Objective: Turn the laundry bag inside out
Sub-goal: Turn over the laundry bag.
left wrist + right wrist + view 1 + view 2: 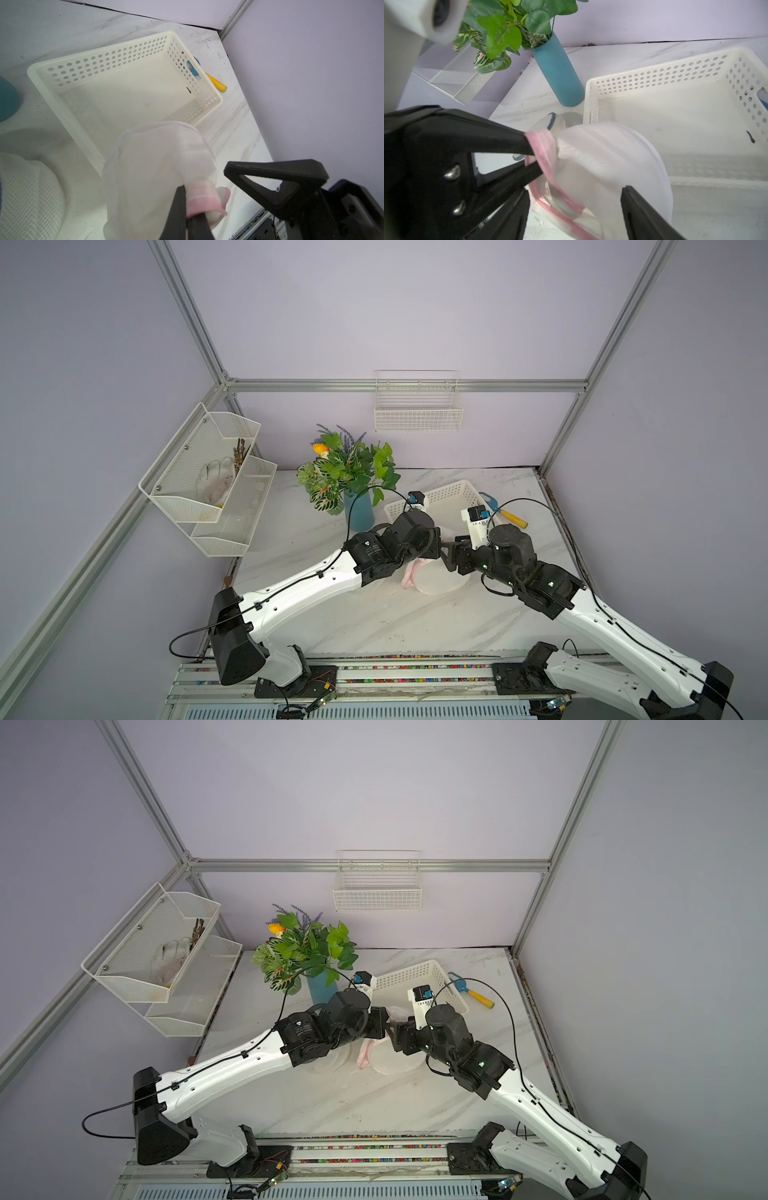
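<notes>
Laundry bag (440, 585) mid-table, mostly hidden under both wrists in both top views. Left gripper (187, 209) clamped on pink rim (204, 196); right gripper (576, 191) jaws apart, astride it. Basket (453, 493) at 12 o'clock, vase (359, 512) at 10.

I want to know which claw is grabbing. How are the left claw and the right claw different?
The left gripper is shut, while the right gripper is partly open. The left gripper pinches the pink trim of the laundry bag; the right gripper's fingers only straddle the bag's white mesh body, and I cannot tell if they touch it. Both are black, and both meet at the same bag.
</notes>
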You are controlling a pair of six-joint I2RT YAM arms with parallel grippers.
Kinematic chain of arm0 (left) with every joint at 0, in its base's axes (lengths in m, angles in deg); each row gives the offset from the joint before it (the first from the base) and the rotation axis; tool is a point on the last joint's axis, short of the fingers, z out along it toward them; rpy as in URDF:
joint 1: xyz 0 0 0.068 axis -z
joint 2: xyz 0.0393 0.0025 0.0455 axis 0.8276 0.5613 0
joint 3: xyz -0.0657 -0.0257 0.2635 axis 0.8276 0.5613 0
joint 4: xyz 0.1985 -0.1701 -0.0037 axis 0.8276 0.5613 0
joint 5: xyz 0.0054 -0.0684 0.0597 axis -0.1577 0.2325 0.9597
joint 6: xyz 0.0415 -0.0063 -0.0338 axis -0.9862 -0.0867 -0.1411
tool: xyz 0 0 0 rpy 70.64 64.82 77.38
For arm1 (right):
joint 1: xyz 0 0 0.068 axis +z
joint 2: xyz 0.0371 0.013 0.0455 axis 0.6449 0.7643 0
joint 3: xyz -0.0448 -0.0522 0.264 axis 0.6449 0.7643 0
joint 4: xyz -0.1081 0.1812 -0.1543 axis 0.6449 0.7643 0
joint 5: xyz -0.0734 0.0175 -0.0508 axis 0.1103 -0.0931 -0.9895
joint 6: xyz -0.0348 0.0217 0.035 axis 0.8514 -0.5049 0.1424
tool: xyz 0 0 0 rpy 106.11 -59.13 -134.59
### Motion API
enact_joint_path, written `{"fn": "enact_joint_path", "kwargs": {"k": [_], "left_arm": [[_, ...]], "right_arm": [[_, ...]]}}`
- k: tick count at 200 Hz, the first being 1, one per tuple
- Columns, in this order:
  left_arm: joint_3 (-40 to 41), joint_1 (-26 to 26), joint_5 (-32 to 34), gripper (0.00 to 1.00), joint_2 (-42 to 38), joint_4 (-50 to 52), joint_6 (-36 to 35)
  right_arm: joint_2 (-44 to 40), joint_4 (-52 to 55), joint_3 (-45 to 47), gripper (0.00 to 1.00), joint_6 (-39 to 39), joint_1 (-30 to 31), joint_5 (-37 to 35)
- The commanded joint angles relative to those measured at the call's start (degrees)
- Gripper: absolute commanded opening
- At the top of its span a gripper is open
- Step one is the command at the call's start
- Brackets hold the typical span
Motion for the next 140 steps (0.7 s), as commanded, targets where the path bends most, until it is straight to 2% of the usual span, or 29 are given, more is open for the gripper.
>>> {"fn": "enact_joint_path", "kwargs": {"k": [1,73,101,140], "left_arm": [[-1.49,0.15,-0.83,0.00,-1.21,-2.98,1.28],[-0.10,0.17,-0.77,0.00,-2.71,-3.25,1.63],[0.93,0.11,-1.05,0.00,-5.92,-3.26,1.48],[1.54,0.15,-4.41,0.00,-7.67,-3.36,-1.33]], "right_arm": [[1.06,-3.68,0.38,0.75,1.10,0.36,-3.50],[4.96,-4.93,1.27,0.76,-0.68,0.34,-10.34],[5.47,-5.30,2.71,0.78,-1.86,0.34,-13.05],[5.25,-7.75,5.11,0.81,-2.26,-0.18,-12.73]]}}
